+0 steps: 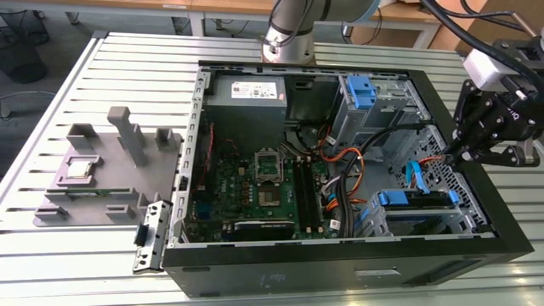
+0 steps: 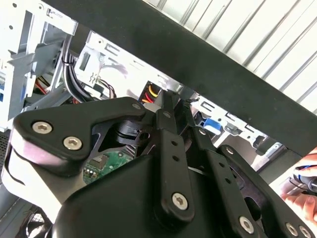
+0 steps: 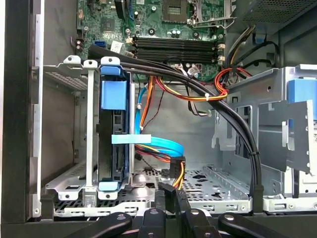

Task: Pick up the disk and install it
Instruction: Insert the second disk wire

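The disk (image 1: 414, 199) stands on edge in its blue carrier, seated in the lower drive cage (image 1: 386, 220) of the open computer case, near the corner at the exterior view's lower right. In the first wrist view the disk (image 3: 114, 144) shows edge-on in the metal cage (image 3: 74, 183), with blue tabs at both ends. My gripper (image 1: 463, 153) hangs over the case's wall at the exterior view's right, just above the rim and apart from the disk. Its black fingertips (image 3: 169, 196) are slightly apart with nothing between them; in the second wrist view the gripper (image 2: 166, 106) is slightly open likewise.
A bundle of black, orange and blue cables (image 3: 218, 104) crosses the space beside the cage. Another blue bracket (image 1: 361, 92) sits in the upper bay. A grey fixture tray (image 1: 93, 185) with a silver chip (image 1: 79, 168) lies at the exterior view's left. A hand (image 2: 302, 186) is near the case's outer wall.
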`<state>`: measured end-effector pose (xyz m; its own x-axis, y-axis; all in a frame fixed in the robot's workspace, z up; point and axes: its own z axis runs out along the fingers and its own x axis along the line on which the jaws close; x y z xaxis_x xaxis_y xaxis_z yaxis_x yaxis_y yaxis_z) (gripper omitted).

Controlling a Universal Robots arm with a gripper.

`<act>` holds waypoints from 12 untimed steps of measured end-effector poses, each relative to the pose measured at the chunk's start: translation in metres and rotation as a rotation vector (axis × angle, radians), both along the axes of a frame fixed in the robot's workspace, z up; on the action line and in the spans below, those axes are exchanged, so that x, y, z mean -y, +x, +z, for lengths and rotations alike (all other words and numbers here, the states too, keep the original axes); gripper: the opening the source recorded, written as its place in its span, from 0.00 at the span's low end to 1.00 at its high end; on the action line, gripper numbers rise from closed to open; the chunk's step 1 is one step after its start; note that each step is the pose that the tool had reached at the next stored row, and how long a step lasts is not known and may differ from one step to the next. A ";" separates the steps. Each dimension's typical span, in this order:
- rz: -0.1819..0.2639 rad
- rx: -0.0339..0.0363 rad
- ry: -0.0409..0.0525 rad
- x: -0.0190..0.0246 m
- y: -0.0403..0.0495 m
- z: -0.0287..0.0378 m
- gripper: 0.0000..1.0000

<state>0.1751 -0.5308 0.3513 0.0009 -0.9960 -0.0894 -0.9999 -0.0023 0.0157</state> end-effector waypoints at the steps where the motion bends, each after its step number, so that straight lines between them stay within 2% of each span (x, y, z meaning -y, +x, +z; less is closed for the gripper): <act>1: 0.000 0.0000 -0.0002 0.0000 0.0000 -0.0008 0.23; 7: 0.000 0.0000 -0.0005 0.0000 -0.0009 -0.0048 0.23; 12: 0.000 0.0005 -0.0004 0.0004 -0.0081 -0.0054 0.23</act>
<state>0.1669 -0.5313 0.3458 0.0013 -0.9960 -0.0891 -0.9999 -0.0026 0.0152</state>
